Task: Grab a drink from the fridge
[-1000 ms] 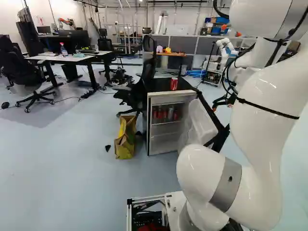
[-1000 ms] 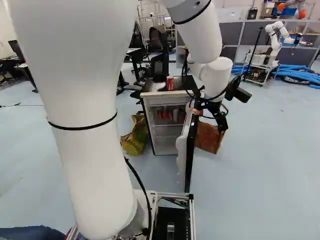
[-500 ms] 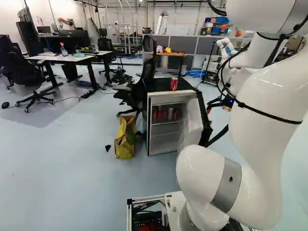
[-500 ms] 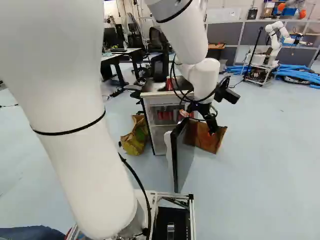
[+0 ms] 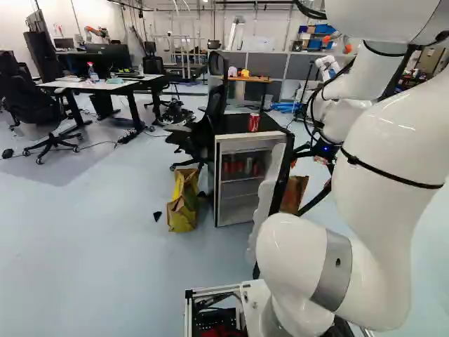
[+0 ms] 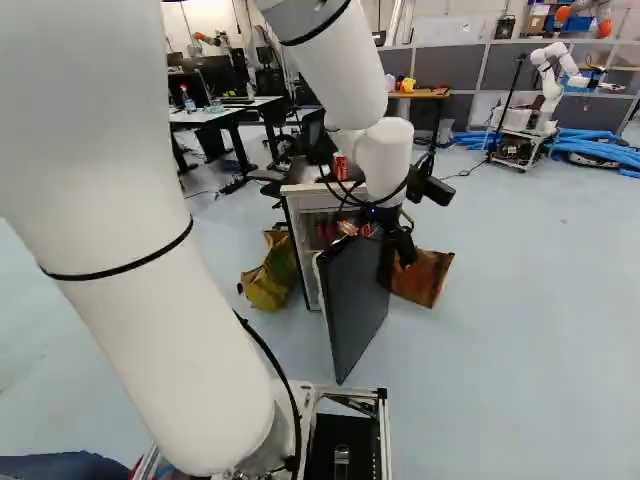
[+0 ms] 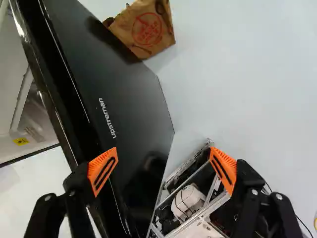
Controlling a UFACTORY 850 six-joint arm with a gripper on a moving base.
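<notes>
The drink cans [image 5: 238, 167] stand on the upper shelf inside the fridge [image 5: 217, 184], to the left of the gripper [image 6: 403, 250] and well apart from its fingers, with the open fridge door [image 6: 352, 305] between. The fingers are spread wide, nothing gripped; in the wrist view one orange pad [image 7: 103, 171] overlaps the door by its edge and the other shows over the robot's base. On the pale blue floor [image 5: 91, 246], from the left, come an office chair [image 5: 29, 91] and desks [image 5: 95, 86], then a yellow bag [image 5: 182, 205] just beside the fridge, whose black top [image 5: 235, 125] bears one red can [image 5: 253, 122]. Right of that, a brown paper bag [image 6: 425, 278] sits just past the door. At the far right are another robot [image 6: 546, 80] and blue hoses [image 6: 600, 148].
</notes>
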